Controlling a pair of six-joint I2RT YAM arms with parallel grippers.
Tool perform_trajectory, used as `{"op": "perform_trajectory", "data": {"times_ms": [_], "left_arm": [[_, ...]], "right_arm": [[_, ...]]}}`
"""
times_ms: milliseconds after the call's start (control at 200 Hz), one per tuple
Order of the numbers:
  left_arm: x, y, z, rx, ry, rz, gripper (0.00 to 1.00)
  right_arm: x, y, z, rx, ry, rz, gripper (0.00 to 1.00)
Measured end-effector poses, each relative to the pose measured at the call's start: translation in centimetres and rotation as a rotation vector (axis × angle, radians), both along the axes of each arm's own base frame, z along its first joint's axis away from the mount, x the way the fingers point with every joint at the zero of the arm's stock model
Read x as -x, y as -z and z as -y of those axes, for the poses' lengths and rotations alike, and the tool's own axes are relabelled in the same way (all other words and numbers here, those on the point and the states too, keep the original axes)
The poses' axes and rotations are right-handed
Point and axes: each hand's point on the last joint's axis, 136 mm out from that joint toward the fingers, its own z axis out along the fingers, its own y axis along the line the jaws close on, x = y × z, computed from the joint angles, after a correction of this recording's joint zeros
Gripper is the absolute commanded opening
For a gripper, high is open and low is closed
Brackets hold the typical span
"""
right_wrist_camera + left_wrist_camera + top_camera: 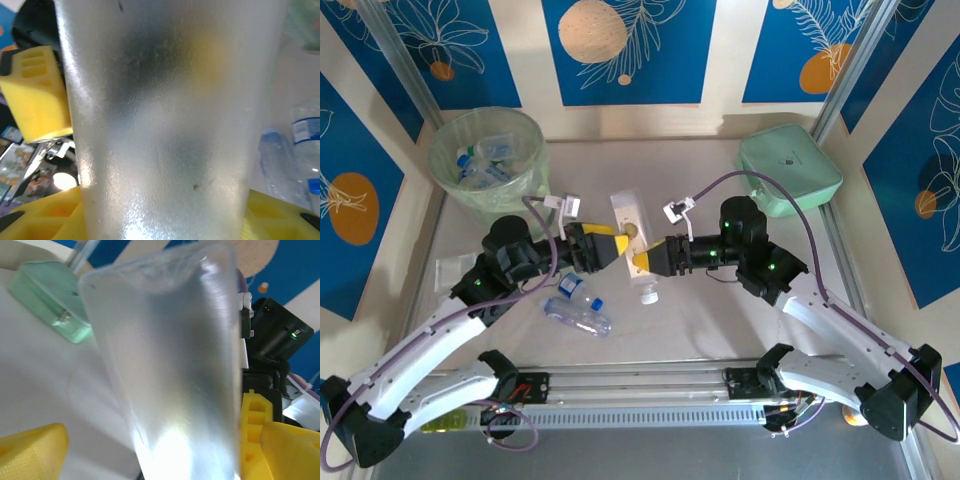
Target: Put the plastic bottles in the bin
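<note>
My right gripper (638, 262) is clenched on the frosted translucent plastic bottle (625, 212) at mid-table while my left gripper (618, 244) stands released around it, so I'd close the left on it, open the right, then carry it with the left to the round green-lined bin (510, 195) far left.

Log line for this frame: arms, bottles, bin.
left gripper: open around frosted bottle | right gripper: shut on frosted bottle | clear bottle: lying on table | bin: partly filled

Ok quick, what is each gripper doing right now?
left gripper: open around the frosted bottle, not gripping it.
right gripper: closed, holding the frosted bottle.
</note>
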Motion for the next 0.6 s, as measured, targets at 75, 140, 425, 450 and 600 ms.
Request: {"op": "perform_trajectory", "data": {"times_ms": [75,140,425,450,600], "left_arm": [[0.3,-0.5,0.8,0.035,0.033,0.014,0.88],[0.6,-1.2,1.1,0.066,0.054,0.026,0.79],[1.3,-2.7,2.1,0.139,0.122,0.044,0.5],[1.3,-2.8,2.2,0.141,0.124,0.045,0.49],[1.5,-2.9,2.4,0.15,0.138,0.047,0.47]], "right_arm": [[0.6,-0.7,-0.2,-0.027,-0.03,0.009,0.52],[0.9,-0.9,-0.3,-0.038,-0.047,0.012,0.52],[1.6,-1.0,0.0,-0.057,-0.058,0.03,0.53],[1.6,-1.0,0.1,-0.059,-0.058,0.033,0.57],[1.7,-0.9,0.2,-0.053,-0.056,0.033,0.99]]}}
